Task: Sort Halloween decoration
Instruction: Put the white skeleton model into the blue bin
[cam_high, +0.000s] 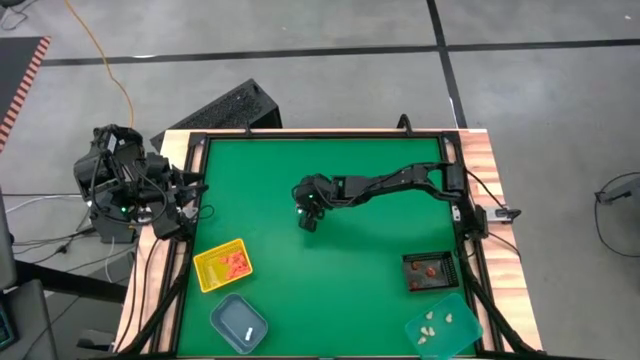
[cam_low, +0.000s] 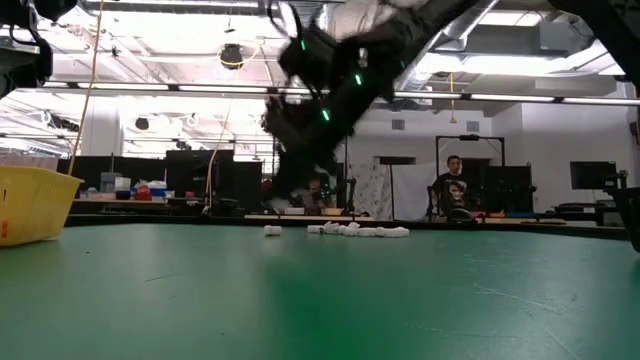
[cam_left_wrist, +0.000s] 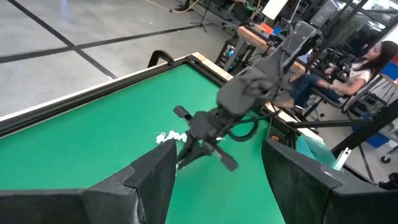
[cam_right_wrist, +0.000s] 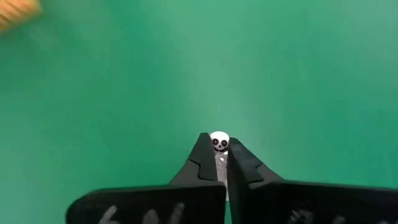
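My right claw (cam_right_wrist: 215, 163) pinches a tiny white skull trinket (cam_right_wrist: 218, 141) mid-table (cam_high: 350, 290); next I'd carry it to a tray.

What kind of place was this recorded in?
Probably a robotics lab or workshop: a green table on a concrete floor, workbenches with monitors behind, and a seated person. The right gripper holds a tiny white skull.

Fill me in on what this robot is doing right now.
The right gripper is over the middle of the green table, shut on a tiny white skull trinket. The left gripper waits at the table's left edge, fingers apart. The yellow tray and black tray hold orange-red pieces; the teal tray holds cream ones.
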